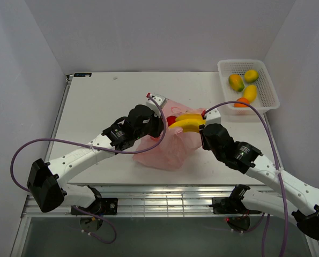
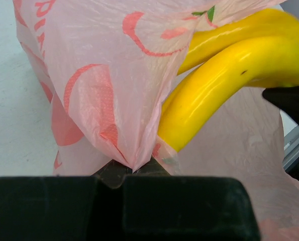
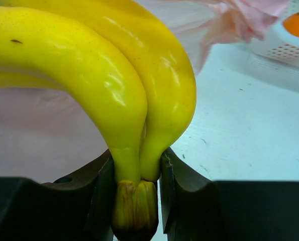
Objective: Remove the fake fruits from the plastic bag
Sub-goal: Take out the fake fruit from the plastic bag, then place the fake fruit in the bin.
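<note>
Right now the left claw is pressed together on a pleat of the bag. The pink film fans out ahead of it and drapes down to the table. The right claw pinches the banana bunch at the stem, one jaw on each side of the neck, with the brown tip poking back between them. The bananas curve up and away from the right claw, their far ends against the bag film just right of the left claw's pinch. A red fruit shows between the two claws, at the bag. The basket sits well beyond the right claw, off to its right, with four fruits in it.
</note>
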`<move>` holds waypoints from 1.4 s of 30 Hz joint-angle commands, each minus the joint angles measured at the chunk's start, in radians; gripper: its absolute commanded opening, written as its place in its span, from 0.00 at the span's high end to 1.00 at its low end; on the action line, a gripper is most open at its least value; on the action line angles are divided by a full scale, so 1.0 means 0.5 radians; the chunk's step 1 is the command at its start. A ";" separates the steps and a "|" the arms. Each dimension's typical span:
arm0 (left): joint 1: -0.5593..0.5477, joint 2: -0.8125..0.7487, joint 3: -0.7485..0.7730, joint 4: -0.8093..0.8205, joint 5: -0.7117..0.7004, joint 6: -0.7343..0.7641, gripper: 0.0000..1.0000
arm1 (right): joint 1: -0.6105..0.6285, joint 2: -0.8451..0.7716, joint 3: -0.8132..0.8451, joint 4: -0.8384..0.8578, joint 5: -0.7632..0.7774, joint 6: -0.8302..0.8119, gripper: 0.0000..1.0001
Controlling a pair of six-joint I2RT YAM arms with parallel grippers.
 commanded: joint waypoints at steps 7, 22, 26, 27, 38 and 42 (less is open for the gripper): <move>0.006 -0.064 -0.034 -0.062 -0.110 0.036 1.00 | 0.001 -0.145 0.326 -0.342 0.361 -0.011 0.92; 0.006 -0.110 -0.092 -0.001 -0.033 0.060 1.00 | -0.112 -0.021 0.854 -0.118 0.711 -0.200 0.92; 0.003 -0.116 -0.108 0.033 0.016 0.045 1.00 | -0.876 0.576 1.182 -0.017 0.454 -0.330 0.92; 0.006 -0.101 -0.099 0.024 0.007 0.039 1.00 | -1.040 0.685 1.328 0.008 0.247 -0.318 0.92; 0.006 -0.101 -0.059 -0.020 -0.005 0.026 1.00 | -1.934 1.930 2.038 0.036 -0.317 -0.220 0.82; 0.003 -0.082 -0.043 -0.026 0.019 0.017 1.00 | -2.091 2.241 2.238 -0.007 -0.512 -0.115 0.35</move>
